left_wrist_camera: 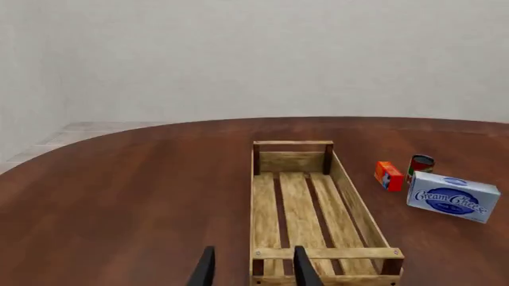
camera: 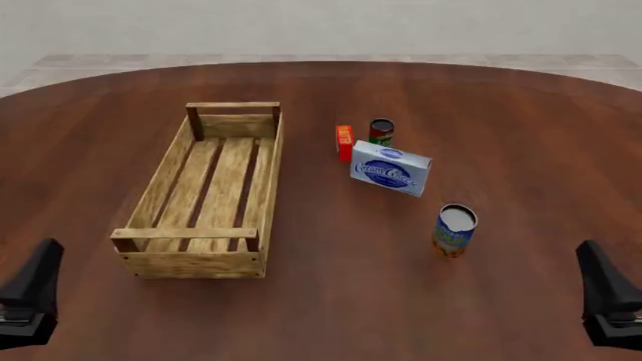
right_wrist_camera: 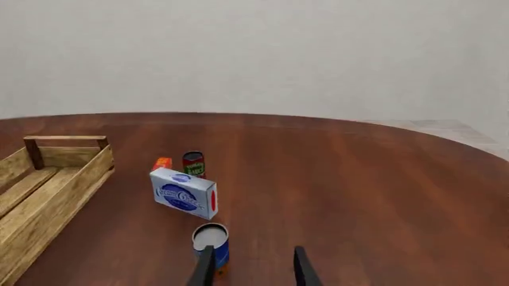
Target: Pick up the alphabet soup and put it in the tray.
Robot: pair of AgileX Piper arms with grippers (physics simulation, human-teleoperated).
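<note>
The alphabet soup, a blue-labelled can with a yellow band and a pale top, stands upright on the table right of centre. In the right wrist view the alphabet soup stands just ahead of one fingertip of my right gripper, which is open and empty. The tray, a long light-wood crate with nothing in it, lies left of centre. My left gripper is open and empty, short of the near end bar of the tray. In the front view both arms sit low at the near corners.
A blue-and-white cream cheese box stands between the tray and the soup, further back. Behind it are a small dark red-and-green can and a small orange box. The brown round table extends far on all sides.
</note>
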